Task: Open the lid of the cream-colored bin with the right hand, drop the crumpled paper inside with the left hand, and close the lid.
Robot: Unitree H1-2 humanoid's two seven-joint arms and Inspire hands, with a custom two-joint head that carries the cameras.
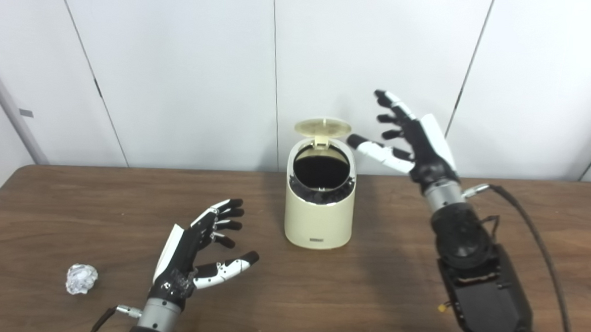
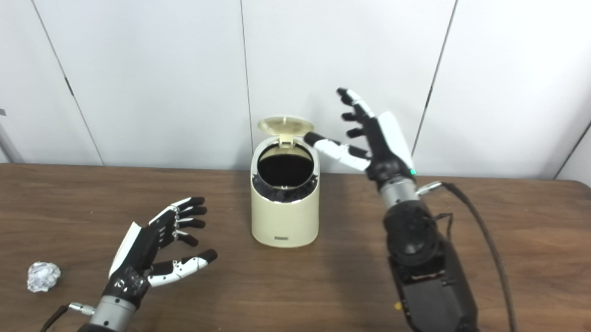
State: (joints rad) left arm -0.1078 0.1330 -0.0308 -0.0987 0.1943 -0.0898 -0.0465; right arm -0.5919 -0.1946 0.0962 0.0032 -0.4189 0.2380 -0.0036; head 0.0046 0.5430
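A: Where do we stand with the cream-colored bin (image 1: 319,208)?

B: We see it upright on the wooden bench (image 1: 380,292), near the back edge and roughly in the middle. Its lid (image 1: 323,127) is tipped up on the hinge at the back, and the round mouth shows dark inside.

A: And our right hand (image 1: 412,142)?

B: We have it raised to the right of the bin, up at lid height. The fingers (image 1: 392,104) are spread apart and hold nothing. The thumb reaches left toward the lid's edge; whether it touches the lid we cannot tell from either view.

A: The crumpled paper (image 1: 81,279)?

B: It lies on the bench at the near left, well apart from the bin. It sits to the left of our left hand (image 1: 197,254), near it but with bare wood between them.

A: So the left hand has nothing in it?

B: Nothing. We see its fingers (image 1: 227,215) apart, pointing up and to the right toward the bin, the thumb stretched out lower down. The hand hovers low over the bench, between the paper and the bin, palm turned to the right.

A: Anything else we should note?

B: A black cable (image 1: 539,239) runs from the right wrist along the forearm toward the near edge. Behind the bench we have a plain white panelled wall (image 1: 179,69).
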